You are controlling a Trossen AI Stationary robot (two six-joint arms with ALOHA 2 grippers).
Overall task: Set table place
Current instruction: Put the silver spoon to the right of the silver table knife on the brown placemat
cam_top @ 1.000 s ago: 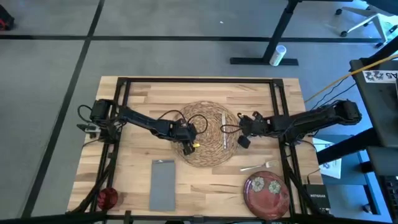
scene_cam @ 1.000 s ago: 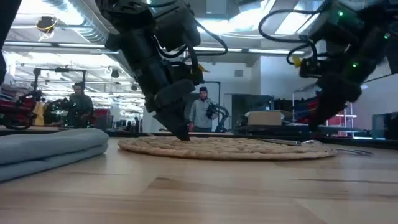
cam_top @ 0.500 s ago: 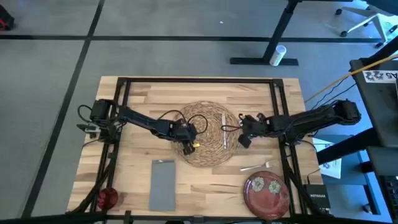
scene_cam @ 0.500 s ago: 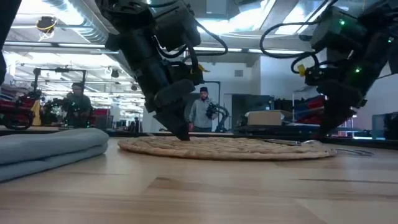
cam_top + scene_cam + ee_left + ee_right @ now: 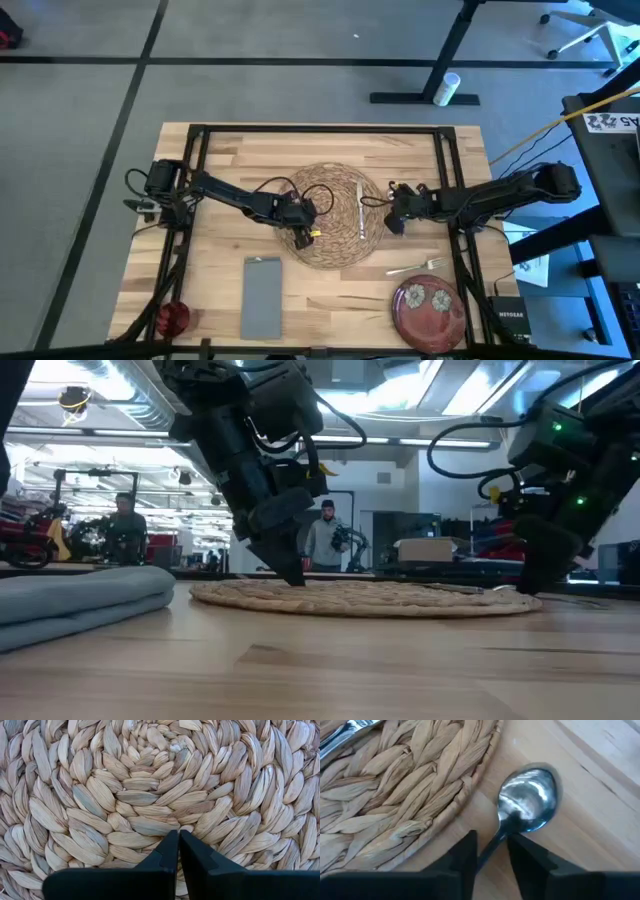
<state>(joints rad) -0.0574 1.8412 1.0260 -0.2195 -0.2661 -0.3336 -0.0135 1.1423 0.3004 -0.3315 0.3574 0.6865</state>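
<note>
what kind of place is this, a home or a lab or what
Most likely a robotics lab or workshop, not a home. The wooden table has a black metal frame with two arms mounted on it, the room behind has open ceiling ducts, and a person stands among equipment benches.

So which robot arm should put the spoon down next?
The right one. Its tool is open around the spoon's handle, low over the table just beside the mat. The left tool is shut, empty, pressing on the mat's middle.
</note>
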